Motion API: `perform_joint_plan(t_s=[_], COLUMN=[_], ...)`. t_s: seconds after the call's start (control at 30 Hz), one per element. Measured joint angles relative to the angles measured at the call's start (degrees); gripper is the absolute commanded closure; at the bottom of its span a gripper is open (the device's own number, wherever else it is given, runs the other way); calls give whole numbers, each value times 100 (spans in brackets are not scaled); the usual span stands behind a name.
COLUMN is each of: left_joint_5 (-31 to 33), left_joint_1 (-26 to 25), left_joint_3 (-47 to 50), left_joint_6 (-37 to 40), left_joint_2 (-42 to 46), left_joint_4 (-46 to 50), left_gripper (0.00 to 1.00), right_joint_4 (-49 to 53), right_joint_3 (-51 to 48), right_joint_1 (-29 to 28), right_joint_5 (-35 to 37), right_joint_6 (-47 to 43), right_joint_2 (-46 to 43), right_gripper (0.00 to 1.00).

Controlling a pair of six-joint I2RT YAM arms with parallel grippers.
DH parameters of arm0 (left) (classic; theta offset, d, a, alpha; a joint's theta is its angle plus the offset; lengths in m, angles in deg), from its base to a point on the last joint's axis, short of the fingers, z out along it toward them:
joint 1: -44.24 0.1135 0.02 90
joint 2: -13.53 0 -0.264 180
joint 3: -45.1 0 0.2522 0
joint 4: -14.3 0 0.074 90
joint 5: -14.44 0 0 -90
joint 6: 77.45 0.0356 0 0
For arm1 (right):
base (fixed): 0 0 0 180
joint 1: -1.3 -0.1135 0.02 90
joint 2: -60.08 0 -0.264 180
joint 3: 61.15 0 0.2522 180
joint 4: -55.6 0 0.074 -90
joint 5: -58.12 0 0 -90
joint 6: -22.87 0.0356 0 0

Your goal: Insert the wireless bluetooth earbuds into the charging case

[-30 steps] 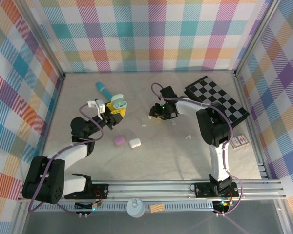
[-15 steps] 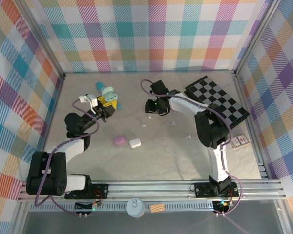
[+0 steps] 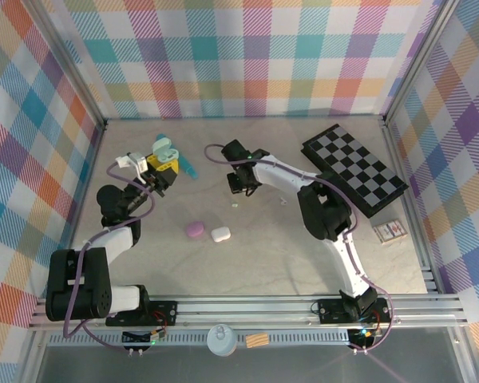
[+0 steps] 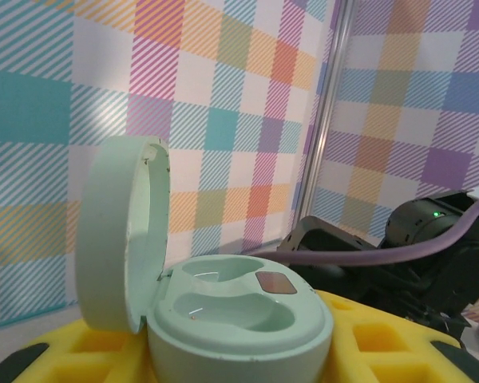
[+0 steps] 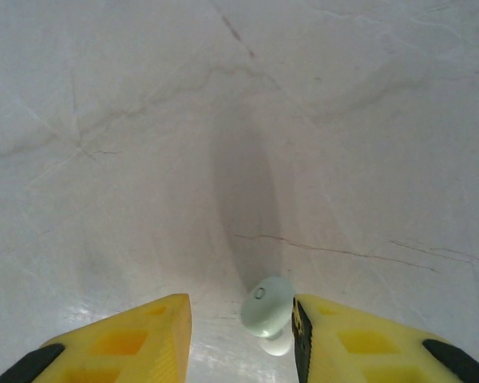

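Observation:
My left gripper (image 3: pixel 162 169) is held up off the table at the back left, shut on a pale green charging case (image 4: pixel 239 319) with its lid open and both wells empty. The same case (image 3: pixel 167 148) sits above the yellow fingers in the top view. My right gripper (image 3: pixel 238 182) hangs low over the table's back middle, jaws apart. In the right wrist view a pale green earbud (image 5: pixel 267 307) lies against the inner face of the right finger, with a clear gap to the left finger (image 5: pixel 156 335). I cannot tell whether it rests on the table.
A purple case (image 3: pixel 195 230) and a white case (image 3: pixel 220 234) lie shut mid-table. A tiny white bud (image 3: pixel 234 206) lies below the right gripper. A teal stick (image 3: pixel 190 168) lies beside the left gripper. A chessboard (image 3: pixel 355 167) and cards (image 3: pixel 391 230) are at right.
Both arms swung left and toward the back wall. The left gripper carried the open case with it. The right gripper moved left over the table at the same jaw width.

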Motion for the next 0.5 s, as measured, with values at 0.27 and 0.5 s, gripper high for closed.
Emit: perform_joint_plan(t_s=[0.27,0.5], left_joint_5=[0,0], left_joint_1=[35,39], left_joint_3=[0,0], left_joint_6=[-2,-2], left_joint_2=[0,2], left_joint_4=[0,0], left_gripper=[60,60], right_joint_4=[234,374], right_joint_3=[341,358], right_joint_1=[-111,-111], right_joint_5=[282,459], right_joint_6=[-109,-192], right_joint_2=[271,365], right_gripper=[64,65])
